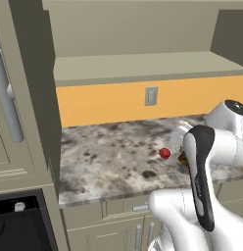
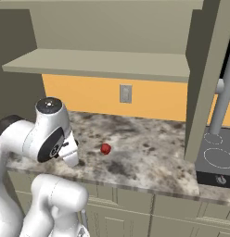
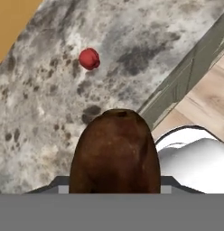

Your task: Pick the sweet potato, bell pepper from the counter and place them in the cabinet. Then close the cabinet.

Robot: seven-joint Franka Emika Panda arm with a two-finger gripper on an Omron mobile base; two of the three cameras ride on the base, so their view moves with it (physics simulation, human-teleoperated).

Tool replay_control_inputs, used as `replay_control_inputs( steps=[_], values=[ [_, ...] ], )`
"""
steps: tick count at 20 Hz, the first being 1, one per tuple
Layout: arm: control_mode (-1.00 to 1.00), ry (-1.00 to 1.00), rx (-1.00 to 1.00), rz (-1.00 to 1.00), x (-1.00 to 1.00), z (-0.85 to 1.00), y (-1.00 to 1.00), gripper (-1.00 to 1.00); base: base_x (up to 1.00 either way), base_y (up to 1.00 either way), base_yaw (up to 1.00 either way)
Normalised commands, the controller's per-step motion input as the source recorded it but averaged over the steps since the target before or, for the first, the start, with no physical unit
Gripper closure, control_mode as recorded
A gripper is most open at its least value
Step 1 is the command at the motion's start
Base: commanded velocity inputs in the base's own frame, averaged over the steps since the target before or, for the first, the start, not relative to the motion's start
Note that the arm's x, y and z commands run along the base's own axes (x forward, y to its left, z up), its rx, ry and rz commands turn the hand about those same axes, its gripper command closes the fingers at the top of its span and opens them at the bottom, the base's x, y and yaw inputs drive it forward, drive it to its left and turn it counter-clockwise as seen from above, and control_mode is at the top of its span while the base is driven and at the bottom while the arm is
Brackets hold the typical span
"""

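Sweet potato (image 3: 115, 151): clamped in gripper (image 3: 114, 189), above counter (image 3: 50, 113). Bell pepper (image 3: 89, 58): on counter, well apart from sweet potato.

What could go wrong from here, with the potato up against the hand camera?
1. The sweet potato is gripped between the fingertips in the hand view; it may slip on the lift to the cabinet.
2. The hand sits low near the counter front edge; a dropped potato could roll to the floor.
3. The bell pepper lies close by on the counter; a wide swing could knock it away.
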Motion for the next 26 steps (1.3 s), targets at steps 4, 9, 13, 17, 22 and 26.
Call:
replay_control_inputs(
  steps=[4,9,13,17,22,26],
  values=[
    [-1.0,-0.34,-0.01,0.0,-0.14,1.0,0.0,1.0,0.0,0.0,0.0],
    [-1.0,-0.36,-0.04,0.0,0.1,0.99,0.1,1.0,0.0,0.0,0.0],
    [-1.0,-0.24,-0.1,0.0,0.38,0.9,0.26,1.0,0.0,0.0,0.0],
    [-1.0,-0.04,-0.11,0.0,0.48,0.78,0.34,1.0,0.0,0.0,0.0],
    [-1.0,-0.02,-0.1,0.0,0.51,0.76,0.25,1.0,0.0,0.0,0.0],
    [-1.0,-0.08,-0.07,0.0,0.68,0.51,0.16,1.0,0.0,0.0,0.0]
  ],
)
